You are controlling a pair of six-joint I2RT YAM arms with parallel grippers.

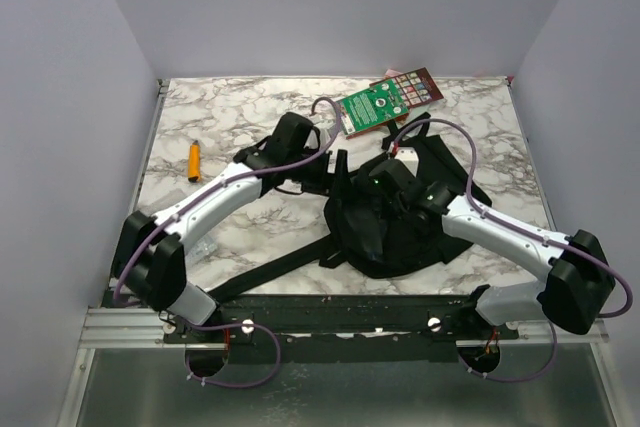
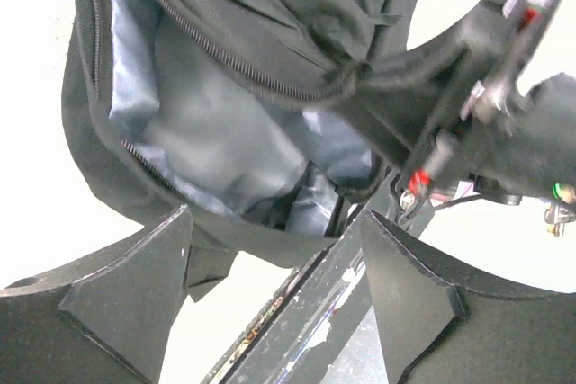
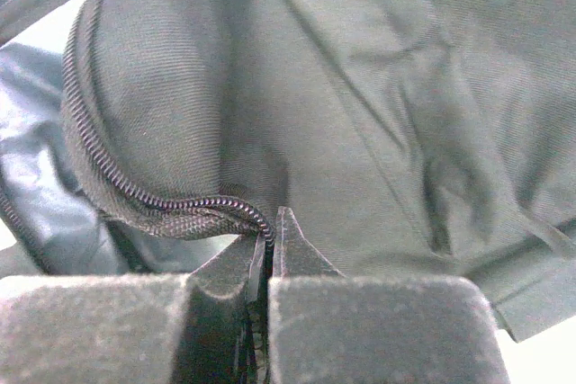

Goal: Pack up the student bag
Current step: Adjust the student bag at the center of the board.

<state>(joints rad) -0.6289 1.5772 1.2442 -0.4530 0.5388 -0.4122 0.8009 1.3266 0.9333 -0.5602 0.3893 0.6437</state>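
The right claw (image 3: 270, 227) is pressed together, pinching the coiled black zip edge of the large, soft, finely ribbed black fabric student bag (image 3: 378, 87). The left claw (image 2: 277, 222) is spread. Its dark wedge-shaped fingers (image 2: 135, 285) hold nothing and face the bag's open mouth, where smooth grey-blue lining (image 2: 207, 132) shows behind the zip.

The bag lies crumpled mid-way across the white, grey-veined marble-pattern bench (image 1: 250, 112). A long black strap (image 1: 270, 269) trails from its near left side. Just beyond the bag is a flat green-covered book (image 1: 372, 105), its print too small to read. Well left of the bag lies a small orange cylinder (image 1: 194, 159). Plain pale lilac-grey walls (image 1: 330, 7) enclose the bench.
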